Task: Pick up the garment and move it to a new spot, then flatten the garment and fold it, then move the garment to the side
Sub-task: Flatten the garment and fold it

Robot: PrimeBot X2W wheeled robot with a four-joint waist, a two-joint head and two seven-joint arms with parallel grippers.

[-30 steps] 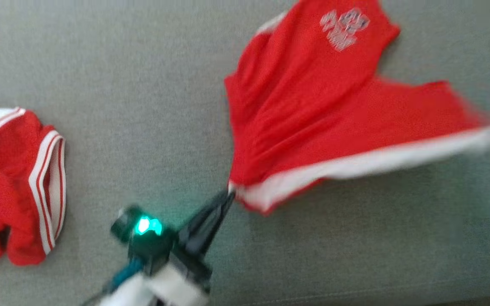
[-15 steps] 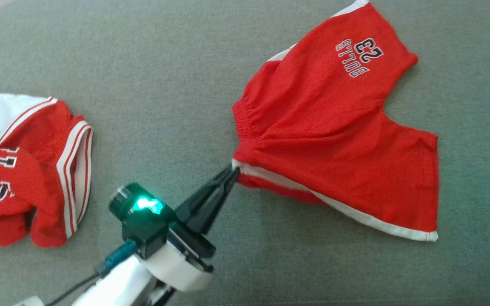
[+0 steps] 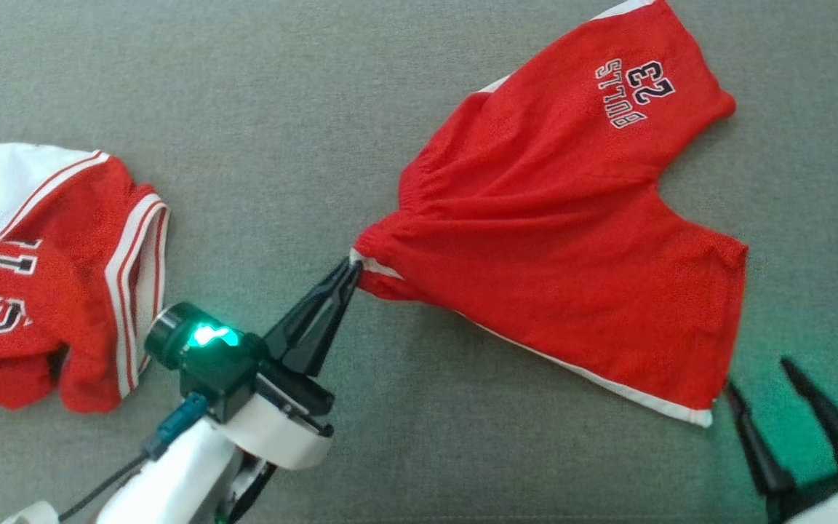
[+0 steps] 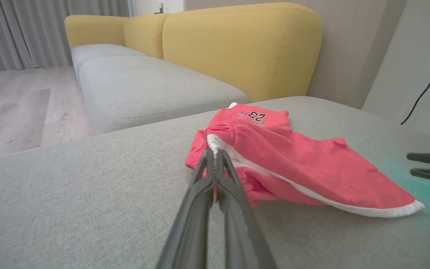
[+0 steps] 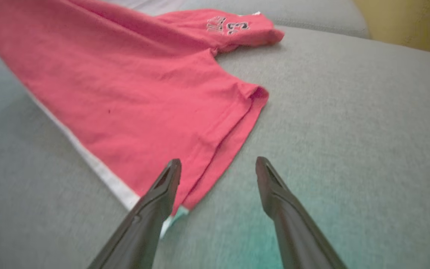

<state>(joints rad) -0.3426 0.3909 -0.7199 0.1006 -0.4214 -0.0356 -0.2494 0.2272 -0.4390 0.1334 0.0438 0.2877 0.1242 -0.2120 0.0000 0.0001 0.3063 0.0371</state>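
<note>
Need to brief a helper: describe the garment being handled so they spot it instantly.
On the grey fabric cushion, look right of centre for the spread red fabric shorts with a white side stripe. Unlike the crumpled red-and-white jersey at left, their waistband is pinched by the shut jaws of the left gripper.

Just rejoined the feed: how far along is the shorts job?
Done: the red shorts lie spread on the grey cushion, not folded. In hand: the left gripper is shut on the waistband corner; the right gripper is open by the leg hem. Left: flattening, folding, moving aside.
</note>
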